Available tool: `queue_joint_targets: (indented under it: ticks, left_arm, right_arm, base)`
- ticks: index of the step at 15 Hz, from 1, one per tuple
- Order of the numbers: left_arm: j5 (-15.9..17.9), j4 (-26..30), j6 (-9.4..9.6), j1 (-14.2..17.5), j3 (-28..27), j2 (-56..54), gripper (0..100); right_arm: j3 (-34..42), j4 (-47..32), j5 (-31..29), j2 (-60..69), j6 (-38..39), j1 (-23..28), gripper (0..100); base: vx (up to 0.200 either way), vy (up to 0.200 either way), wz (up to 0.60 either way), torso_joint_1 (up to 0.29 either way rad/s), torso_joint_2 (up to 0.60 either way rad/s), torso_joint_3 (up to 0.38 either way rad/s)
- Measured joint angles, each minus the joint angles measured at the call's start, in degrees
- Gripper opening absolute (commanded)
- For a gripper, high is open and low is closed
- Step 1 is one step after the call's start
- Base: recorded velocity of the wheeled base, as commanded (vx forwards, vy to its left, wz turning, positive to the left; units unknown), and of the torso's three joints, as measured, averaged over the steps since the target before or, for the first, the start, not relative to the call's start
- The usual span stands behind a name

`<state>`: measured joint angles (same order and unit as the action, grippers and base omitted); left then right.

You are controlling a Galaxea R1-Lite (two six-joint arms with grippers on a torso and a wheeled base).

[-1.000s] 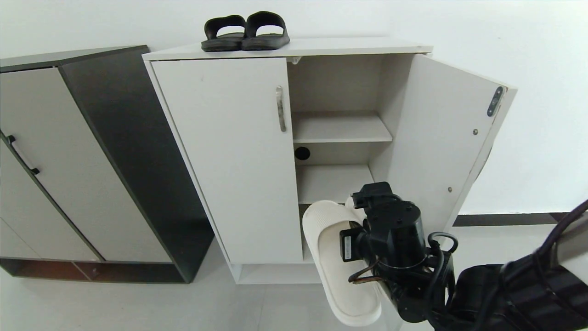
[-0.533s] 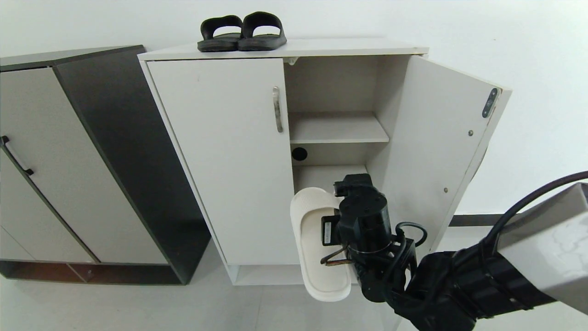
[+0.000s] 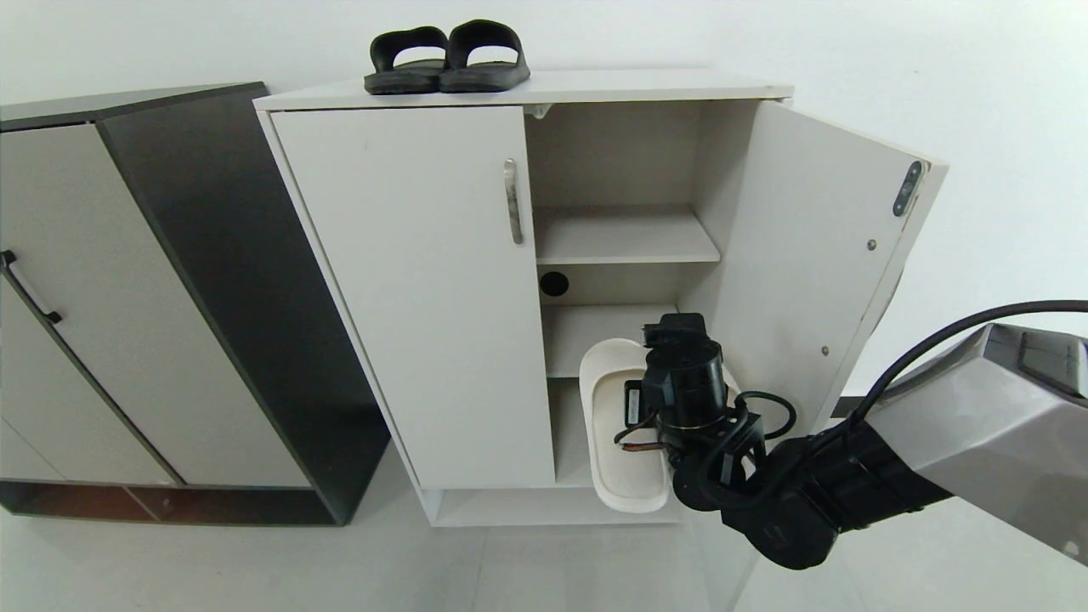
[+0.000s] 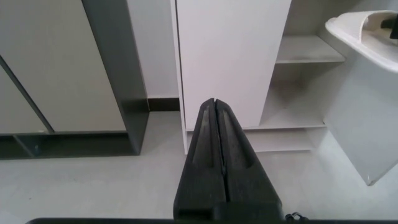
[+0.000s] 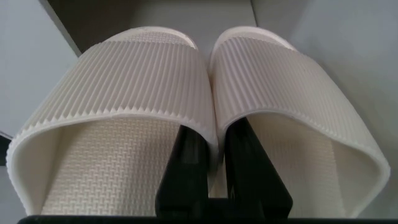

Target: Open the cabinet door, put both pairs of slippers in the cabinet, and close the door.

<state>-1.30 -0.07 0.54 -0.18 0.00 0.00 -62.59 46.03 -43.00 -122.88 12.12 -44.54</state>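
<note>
Your right gripper [image 5: 214, 140] pinches the ribbed, cream slippers [image 3: 614, 442] at the flat-panelled white cabinet [image 3: 408, 297] opening; your left gripper [image 4: 214, 106] is pressed together, empty.

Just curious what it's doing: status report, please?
Right hand shut on white slippers, at open cabinet's bottom compartment. Left hand shut, empty. Black slippers on cabinet top. Open door alongside.

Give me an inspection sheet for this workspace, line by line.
Surface: pale floor, with the white cabinet standing on it.
Job's things: right door open, left door shut; black slippers on the cabinet top; white slippers held at the open side's lower shelves.
Clutter: nothing seen.
Grippers: right gripper shut on the white slippers' adjoining inner edges; left gripper shut, empty.
Cables: black cable arcs over the right arm.
Surroundings: grey cabinet alongside; white wall behind.
</note>
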Motion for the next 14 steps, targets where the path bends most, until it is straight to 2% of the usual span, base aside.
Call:
queue_joint_targets:
  ticks: [14]
  left_arm:
    - [0.00,0.00,-0.24,0.00,0.00,0.05,0]
  right_arm:
    - [3.35,0.41,0.24,-0.99,-0.16,4.63,0]
  base:
    - [0.000,0.000,0.00,0.000,0.00,0.000]
